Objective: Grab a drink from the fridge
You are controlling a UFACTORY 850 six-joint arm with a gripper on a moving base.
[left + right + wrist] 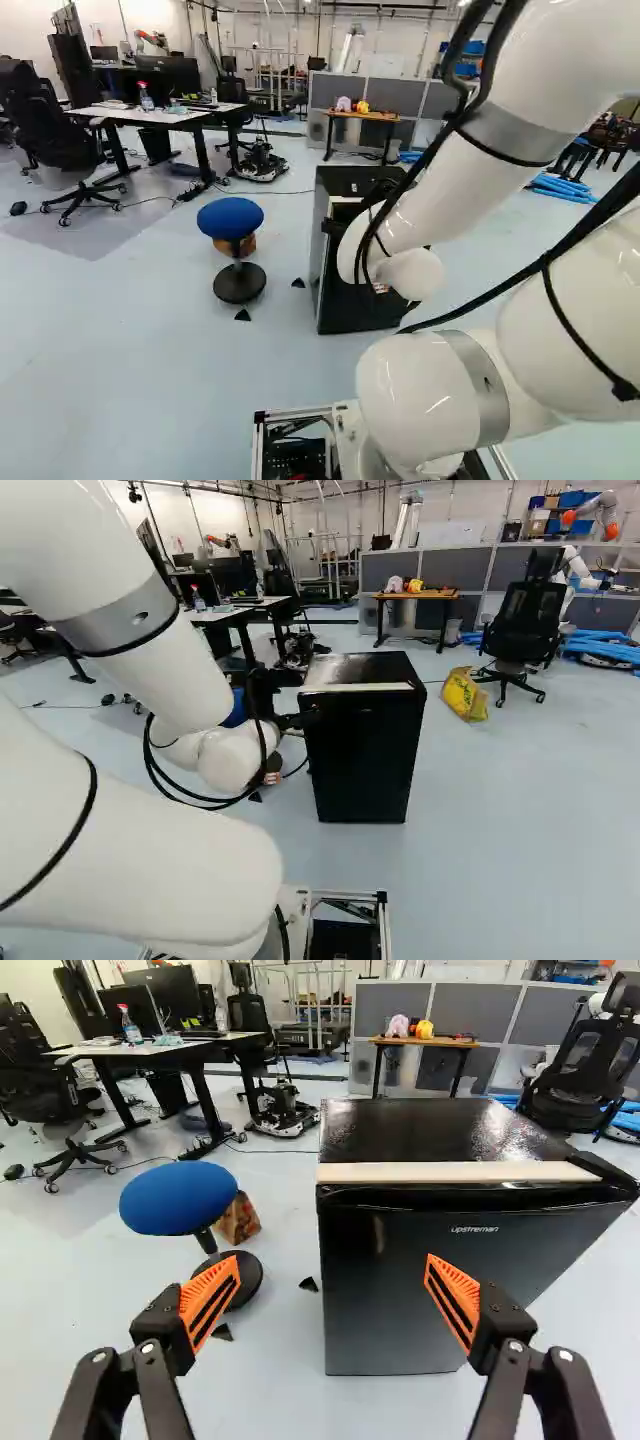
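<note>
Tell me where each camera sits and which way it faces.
Left base view: behind the arm, to its left, looking ahead at the fridge; arm at right.
Right base view: behind, to its right, looking likewise; arm at left.
Wrist view: on the wrist, looking past open fingers at the fridge's front.
All three share the fridge.

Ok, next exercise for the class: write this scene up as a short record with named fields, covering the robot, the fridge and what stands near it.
fridge: black, standing on the floor
door: shut
top front edge: pale strip
gripper: open, nothing held, facing the fridge's front
drink: none in the gripper; fridge interior hidden
stool: blue seat, left of the fridge in the left base view
floor beside office chair: yellow bag
</note>
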